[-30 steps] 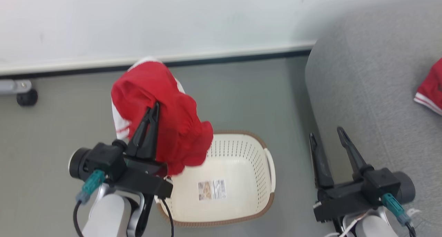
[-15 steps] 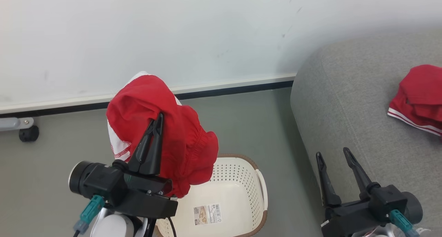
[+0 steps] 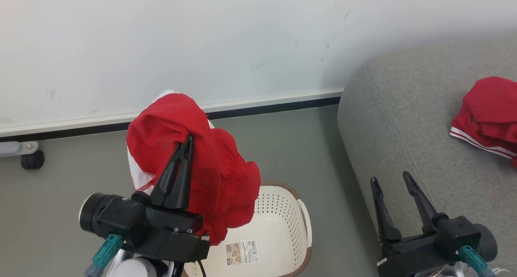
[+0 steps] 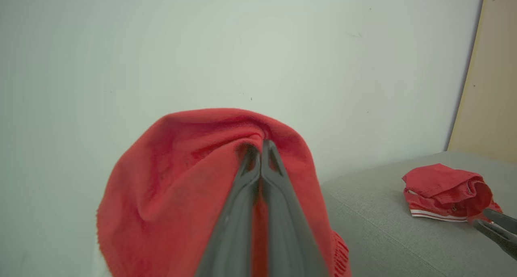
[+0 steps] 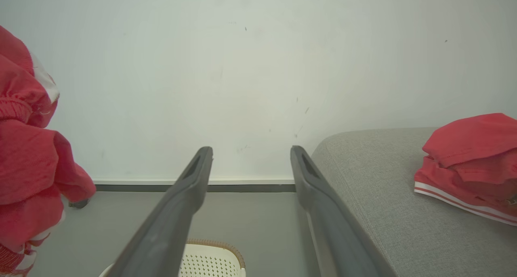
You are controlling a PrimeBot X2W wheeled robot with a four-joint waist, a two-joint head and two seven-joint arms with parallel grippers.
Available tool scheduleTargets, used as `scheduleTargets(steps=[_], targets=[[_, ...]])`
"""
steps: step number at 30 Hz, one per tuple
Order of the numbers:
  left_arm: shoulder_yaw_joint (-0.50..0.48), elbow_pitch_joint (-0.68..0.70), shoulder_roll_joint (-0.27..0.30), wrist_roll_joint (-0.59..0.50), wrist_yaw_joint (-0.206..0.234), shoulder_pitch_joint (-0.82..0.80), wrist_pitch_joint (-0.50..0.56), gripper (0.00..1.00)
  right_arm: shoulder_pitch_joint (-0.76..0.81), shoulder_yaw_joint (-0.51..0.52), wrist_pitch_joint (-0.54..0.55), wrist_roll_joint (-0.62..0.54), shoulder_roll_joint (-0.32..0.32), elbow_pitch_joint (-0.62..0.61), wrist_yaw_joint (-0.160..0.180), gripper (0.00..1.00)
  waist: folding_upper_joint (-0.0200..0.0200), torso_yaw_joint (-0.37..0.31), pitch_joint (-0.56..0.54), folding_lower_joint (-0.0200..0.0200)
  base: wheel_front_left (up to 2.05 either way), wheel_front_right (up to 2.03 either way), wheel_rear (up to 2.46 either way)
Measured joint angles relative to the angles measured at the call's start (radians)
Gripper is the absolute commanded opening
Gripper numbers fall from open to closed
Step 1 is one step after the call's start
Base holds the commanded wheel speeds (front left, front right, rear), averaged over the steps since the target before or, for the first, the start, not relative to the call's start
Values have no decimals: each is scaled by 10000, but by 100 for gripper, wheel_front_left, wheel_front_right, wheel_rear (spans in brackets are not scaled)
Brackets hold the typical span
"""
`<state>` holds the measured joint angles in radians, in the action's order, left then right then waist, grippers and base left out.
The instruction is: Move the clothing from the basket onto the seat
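Observation:
My left gripper is shut on the red clothing, which hangs draped over its fingers above the left side of the basket. White trim shows at the garment's left edge. The cream basket holds nothing but its barcode label. A second red garment with white stripes lies bunched on the grey seat at the right. My right gripper stands open beside the seat's left edge, nothing between its fingers.
A white wall with a dark baseboard runs behind the basket. A small black caster on a grey bar sits at the far left on the grey floor. A beige panel stands beyond the seat.
The head camera has tilted up, so the basket sits lower in view and more of the seat shows. The left gripper still holds the red clothing lifted above the basket.

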<state>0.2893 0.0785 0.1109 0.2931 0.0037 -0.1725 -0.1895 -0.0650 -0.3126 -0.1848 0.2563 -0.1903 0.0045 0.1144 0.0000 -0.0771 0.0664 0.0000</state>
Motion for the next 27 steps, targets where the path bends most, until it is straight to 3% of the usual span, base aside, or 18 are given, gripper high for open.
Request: scheduleTargets(steps=[17,27], targets=[[-4,397,6,2,228,40,443,0,21,-201,351,-2,-21,-337,-15,100,0,73,-1,0,0,0,0],[173,384,-88,4,226,26,616,0,-633,-1037,535,-13,351,-431,-529,100,0,279,-3,0,0,0,0]])
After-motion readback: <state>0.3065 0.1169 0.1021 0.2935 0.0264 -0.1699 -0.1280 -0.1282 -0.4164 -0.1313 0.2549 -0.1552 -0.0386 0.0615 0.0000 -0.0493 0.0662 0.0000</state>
